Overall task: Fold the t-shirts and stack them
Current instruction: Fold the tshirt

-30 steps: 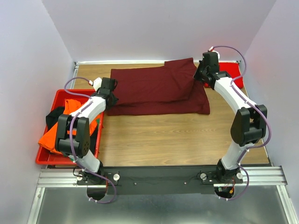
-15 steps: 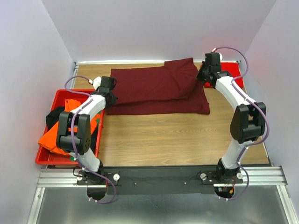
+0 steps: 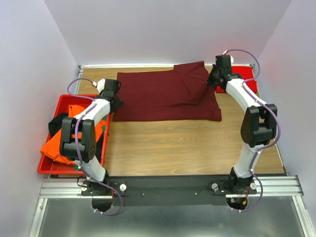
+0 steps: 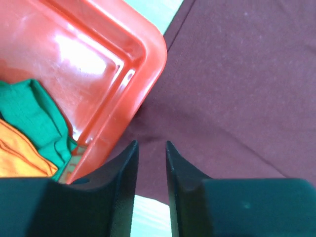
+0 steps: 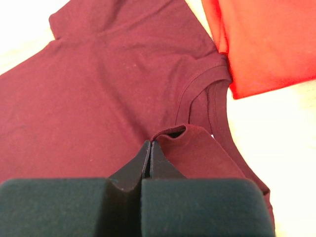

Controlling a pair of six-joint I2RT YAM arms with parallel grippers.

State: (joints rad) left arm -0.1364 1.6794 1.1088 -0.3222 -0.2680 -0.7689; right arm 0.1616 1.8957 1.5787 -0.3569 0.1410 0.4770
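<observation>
A dark maroon t-shirt (image 3: 165, 96) lies spread across the back of the table, with a folded layer on its right half. My left gripper (image 3: 112, 92) stands open at the shirt's left edge; in the left wrist view its fingers (image 4: 175, 173) are apart over maroon cloth (image 4: 237, 89), holding nothing. At the shirt's right end my right gripper (image 3: 213, 79) is shut on a pinched fold of the maroon t-shirt (image 5: 98, 98) beside the collar. A bright red t-shirt (image 3: 245, 74) lies at the back right, also in the right wrist view (image 5: 266, 39).
A red plastic tray (image 3: 49, 170) sits at the table's left edge, holding an orange t-shirt (image 3: 54, 145) and a black one (image 3: 57, 123). Its corner (image 4: 108, 54) lies close to my left fingers, with green cloth (image 4: 34, 113) inside. Walls enclose the table on three sides.
My left gripper has opened and let go of the maroon shirt's left edge, which now lies flatter. The right gripper stays shut and has shifted slightly toward the back.
</observation>
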